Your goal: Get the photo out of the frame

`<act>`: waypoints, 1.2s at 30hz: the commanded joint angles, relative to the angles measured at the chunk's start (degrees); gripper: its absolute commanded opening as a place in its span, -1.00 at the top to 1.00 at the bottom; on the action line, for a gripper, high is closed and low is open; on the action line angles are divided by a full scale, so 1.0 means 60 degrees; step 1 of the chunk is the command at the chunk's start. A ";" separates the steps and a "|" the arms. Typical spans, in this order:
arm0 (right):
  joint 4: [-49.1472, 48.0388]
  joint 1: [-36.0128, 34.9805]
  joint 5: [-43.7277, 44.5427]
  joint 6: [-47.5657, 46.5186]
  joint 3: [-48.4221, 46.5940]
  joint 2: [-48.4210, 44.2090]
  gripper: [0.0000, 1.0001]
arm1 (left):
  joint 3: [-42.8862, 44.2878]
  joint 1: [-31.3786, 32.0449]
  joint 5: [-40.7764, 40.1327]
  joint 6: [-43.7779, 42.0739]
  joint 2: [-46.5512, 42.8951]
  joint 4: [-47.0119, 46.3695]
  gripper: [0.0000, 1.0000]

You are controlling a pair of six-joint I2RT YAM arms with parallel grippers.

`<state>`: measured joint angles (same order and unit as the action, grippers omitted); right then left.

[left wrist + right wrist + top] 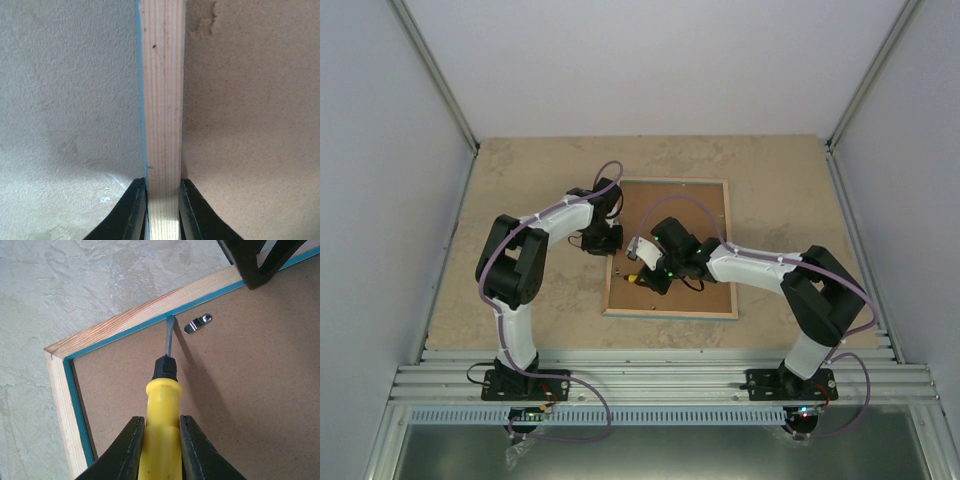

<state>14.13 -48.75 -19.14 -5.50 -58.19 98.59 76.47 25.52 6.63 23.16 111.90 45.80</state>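
Your right gripper (pixel 161 450) is clenched on the yellow screwdriver (pixel 161 400). Its shaft runs straight ahead, with the tip in the seam where the frame (pixel 125 322) rim meets the brown back. A metal clip (pixel 198 323) sits just beside the tip. Your left gripper (pixel 163 205) pinches the wood rim. The photo is hidden under that back.

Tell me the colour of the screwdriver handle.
The handle is yellow; the right wrist view shows it best.
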 commanded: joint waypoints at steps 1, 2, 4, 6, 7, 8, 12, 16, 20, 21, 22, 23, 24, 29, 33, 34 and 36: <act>0.0632 -0.0381 -0.1287 0.0073 0.0376 -0.0336 0.99 | -0.0059 0.0079 -0.0309 0.0009 0.0657 -0.0747 1.00; 0.0618 -0.0357 -0.1269 0.0098 0.0393 -0.0362 0.99 | -0.0050 0.0082 -0.0314 0.0008 0.0652 -0.0750 1.00; 0.0594 -0.0317 -0.1205 0.0142 0.0412 -0.0392 0.99 | -0.0053 0.0076 -0.0313 0.0006 0.0657 -0.0748 1.00; 0.0590 -0.0282 -0.1164 0.0195 0.0438 -0.0405 0.99 | -0.0054 0.0072 -0.0308 -0.0001 0.0657 -0.0751 1.00; 0.0593 -0.0259 -0.1134 0.0209 0.0435 -0.0402 0.99 | -0.0047 0.0078 -0.0313 -0.0007 0.0668 -0.0744 1.00; 0.0590 -0.0247 -0.1099 0.0236 0.0448 -0.0412 0.99 | -0.0050 0.0082 -0.0313 -0.0007 0.0671 -0.0735 1.00; 0.0466 -0.0137 -0.0967 0.0388 0.0530 -0.0554 0.99 | -0.0059 0.0083 -0.0312 0.0006 0.0672 -0.0745 1.00; 0.0254 0.0003 -0.0905 0.0520 0.0640 -0.0724 0.99 | -0.0050 0.0082 -0.0314 -0.0006 0.0676 -0.0750 1.00; 0.0062 0.0053 -0.0718 0.0610 0.0750 -0.0938 0.99 | -0.0051 0.0080 -0.0331 0.0009 0.0665 -0.0741 1.00; 0.0033 0.0054 -0.0663 0.0629 0.0754 -0.0954 0.99 | -0.0050 0.0079 -0.0331 0.0008 0.0658 -0.0741 1.00; 0.0005 0.0050 -0.0494 0.0668 0.0768 -0.0972 0.99 | -0.0056 0.0081 -0.0337 0.0013 0.0657 -0.0759 1.00; -0.0051 0.0054 -0.0336 0.0726 0.0788 -0.1028 0.99 | -0.0057 0.0083 -0.0345 0.0016 0.0657 -0.0756 1.00; -0.0117 0.0045 -0.0172 0.0781 0.0823 -0.1097 0.99 | -0.0055 0.0088 -0.0344 0.0012 0.0657 -0.0742 1.00; -0.0468 0.0068 0.0140 0.0887 0.0986 -0.1331 0.99 | -0.0052 0.0073 -0.0344 0.0030 0.0665 -0.0763 1.00; -0.0626 0.0068 0.0389 0.1070 0.0995 -0.1229 0.99 | -0.0051 0.0078 -0.0326 0.0023 0.0650 -0.0763 1.00; -0.0681 0.0069 0.0373 0.1151 0.1003 -0.1195 0.99 | -0.0056 0.0075 -0.0321 0.0022 0.0644 -0.0763 1.00; -0.0751 0.0059 0.0323 0.1204 0.0984 -0.1085 0.99 | -0.0051 0.0075 -0.0315 0.0032 0.0634 -0.0763 1.00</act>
<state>12.08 -48.53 -18.13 0.08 -52.69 91.70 76.84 25.63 6.35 23.16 112.25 44.25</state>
